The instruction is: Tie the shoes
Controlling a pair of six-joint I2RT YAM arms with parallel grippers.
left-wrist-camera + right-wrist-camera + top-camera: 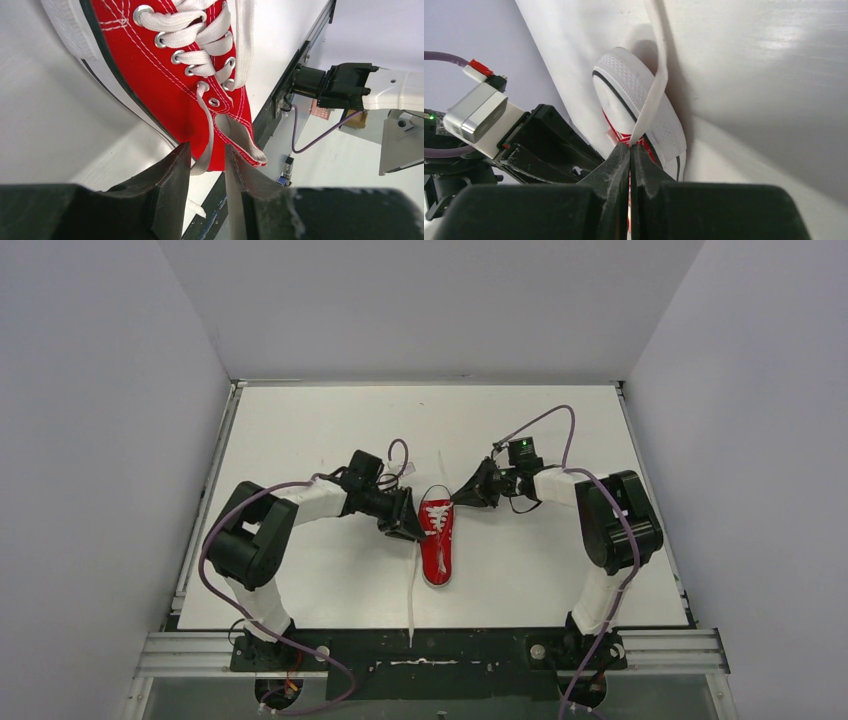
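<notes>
at mid-table, between the two arms, the red sneaker (437,545) lies flat on the white table (300,440), long axis running near to far, laced but not knotted. left gripper (408,525) is against its left flank at the laced part. in the left wrist view the jaws stand close, and the gap between them is filled by the left lace (204,125) below its eyelet plus a bit of red canvas edge (220,147). this reads as jaws still part open around the lace, not yet clamped. right gripper (462,495) sits at the far end of the shoe, fingers (616,170) pressed together with the right lace (651,95) nipped at the very tips; the strand runs up and away from there. a long white tail (411,595) trails to the near edge of the table. step in hand, as judged: one strand taken in the right claw, the left about to close on its lace, ahead of the first crossover. no knot formed, so the task is early. next move calls for closing the left claw on its lace, drawing both strands out taut, then crossing them over the tongue. caution: the left pinch should hold lace alone, else the canvas drags the light, unanchored shoe. the right tip-hold looks shallow and may slip under tension.
</notes>
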